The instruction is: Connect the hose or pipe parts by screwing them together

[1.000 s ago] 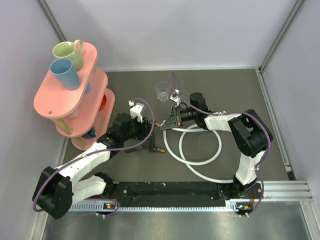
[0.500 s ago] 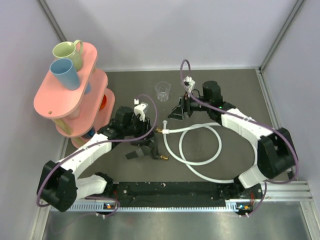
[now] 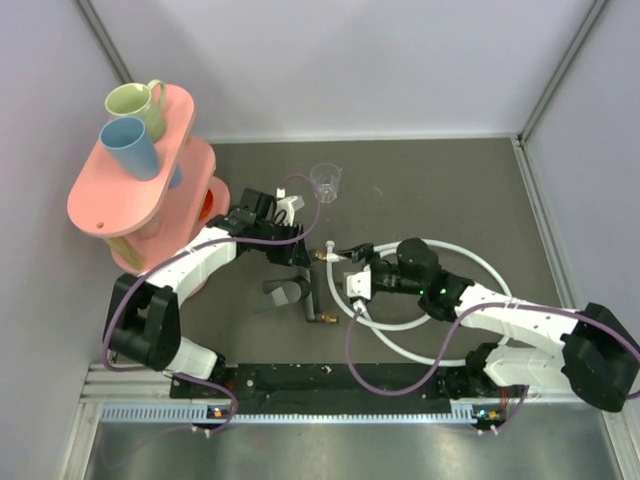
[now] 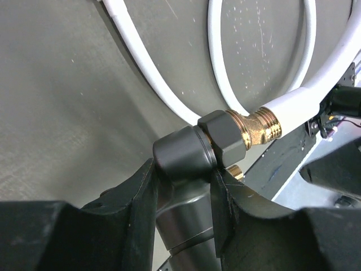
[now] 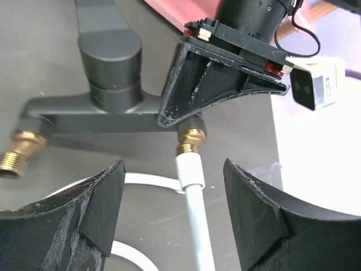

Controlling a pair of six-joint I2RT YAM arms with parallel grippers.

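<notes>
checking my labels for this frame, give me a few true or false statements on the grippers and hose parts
1. The left gripper is clamped on the black fitting. True.
2. The right gripper is shut on the white hose. False: its jaws stand open on either side of the hose, with a gap on each side.
3. The hose's brass end meets one port of the fitting. True.
4. The clear cup lies tipped over inside the hose loop. False: it stands upright, outside the loop.
5. Both side ports of the fitting have a hose on them. False: the other brass tip is bare.
</notes>
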